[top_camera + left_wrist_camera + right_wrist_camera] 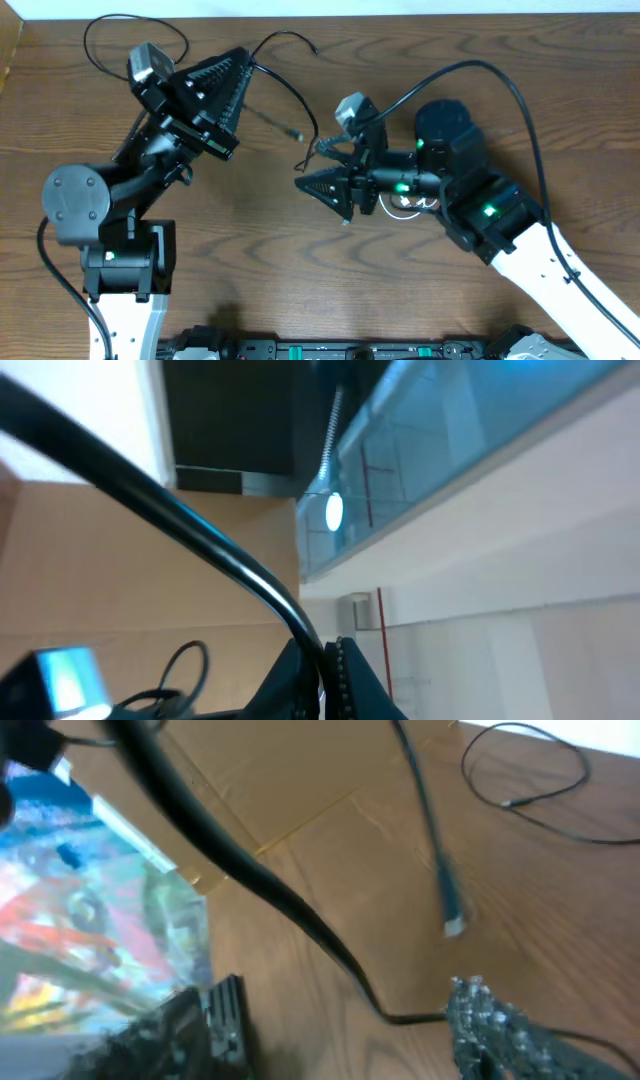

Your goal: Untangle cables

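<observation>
Carefully, then: hold the left gripper point(243, 62) clenched on the black cable point(296, 92) and lifted over the far left of the counter point(300, 290), giving the strand some tension without yanking. Note the right gripper point(345, 992) released, fingers point(480, 1020) well apart, with a stretch of black cable crossing the gap between them. Close only once sure of a single strand between the pads, not a crossing of two; hard to tell from overhead, with strands bunched just beside that gripper near the middle of the counter. Draw away from the left arm slowly, low and level, watching the loose plug point(453, 927) for snagging. Stop at any sign of a loop tightening instead of opening. Leave for later the black loop point(135, 15) at the far left, possibly a second cable, and the white cable point(404, 206) lying half hidden under the right arm.
</observation>
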Robot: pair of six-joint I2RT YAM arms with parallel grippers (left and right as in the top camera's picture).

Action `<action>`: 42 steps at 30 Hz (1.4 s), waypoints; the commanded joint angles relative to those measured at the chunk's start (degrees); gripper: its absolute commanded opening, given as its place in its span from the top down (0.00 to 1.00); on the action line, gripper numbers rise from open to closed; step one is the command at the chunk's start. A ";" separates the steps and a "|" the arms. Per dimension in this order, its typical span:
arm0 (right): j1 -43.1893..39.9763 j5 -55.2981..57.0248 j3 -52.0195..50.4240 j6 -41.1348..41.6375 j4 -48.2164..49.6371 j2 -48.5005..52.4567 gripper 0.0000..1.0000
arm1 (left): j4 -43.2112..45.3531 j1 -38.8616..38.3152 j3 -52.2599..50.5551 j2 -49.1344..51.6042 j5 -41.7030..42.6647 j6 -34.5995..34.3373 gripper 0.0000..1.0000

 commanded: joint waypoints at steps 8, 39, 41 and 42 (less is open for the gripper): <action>3.06 8.61 0.26 1.42 0.17 -0.26 0.52 | 2.12 0.17 0.79 -1.51 -2.01 -3.67 0.92; 5.33 9.97 0.26 6.47 6.86 2.05 0.99 | 2.10 0.20 0.79 -1.70 -1.97 -3.67 0.92; 5.33 9.94 0.26 7.54 6.75 2.05 0.99 | 2.08 0.20 0.79 -1.68 -1.97 -3.67 0.92; 5.33 9.94 0.26 8.37 6.62 2.05 0.99 | 2.08 0.20 0.79 -1.68 -1.99 -3.63 0.92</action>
